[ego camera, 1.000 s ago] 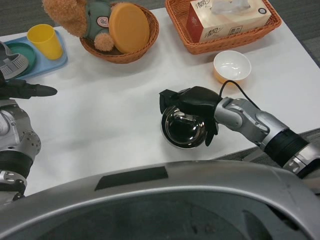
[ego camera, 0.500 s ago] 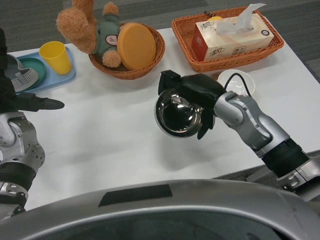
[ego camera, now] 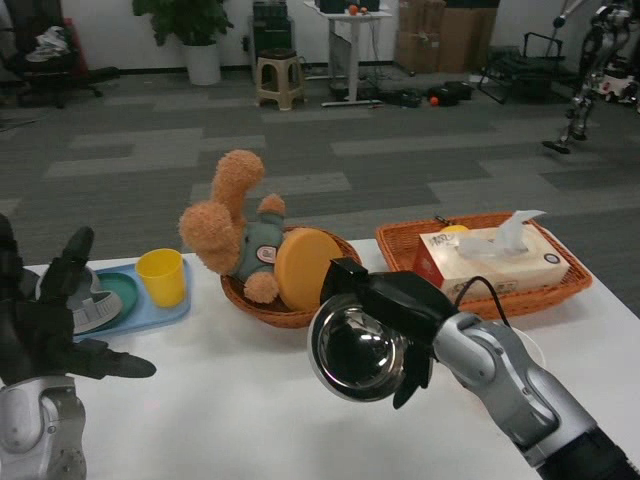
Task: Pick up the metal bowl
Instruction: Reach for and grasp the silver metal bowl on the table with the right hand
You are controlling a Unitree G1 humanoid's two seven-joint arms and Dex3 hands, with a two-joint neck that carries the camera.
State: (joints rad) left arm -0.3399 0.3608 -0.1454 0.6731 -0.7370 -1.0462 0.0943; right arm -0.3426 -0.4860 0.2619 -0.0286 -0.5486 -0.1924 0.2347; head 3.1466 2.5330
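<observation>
The shiny metal bowl point(ego camera: 358, 350) hangs in the air above the white table point(ego camera: 220, 410), tipped so its hollow faces the camera. My right hand point(ego camera: 395, 310) grips it by the upper and right rim, with fingers wrapped over the edge. My left hand point(ego camera: 50, 320) is raised at the left edge of the view, fingers spread apart, holding nothing.
A wicker basket point(ego camera: 262, 303) behind the bowl holds a brown teddy bear point(ego camera: 230, 225) and an orange disc point(ego camera: 300, 268). An orange basket point(ego camera: 555, 285) at right holds a tissue box point(ego camera: 490, 258). A yellow cup point(ego camera: 163, 277) stands on a blue tray point(ego camera: 150, 310) at left.
My right hand has lifted the bowl off the table and higher. The camera has tilted up, so the room now shows behind the table.
</observation>
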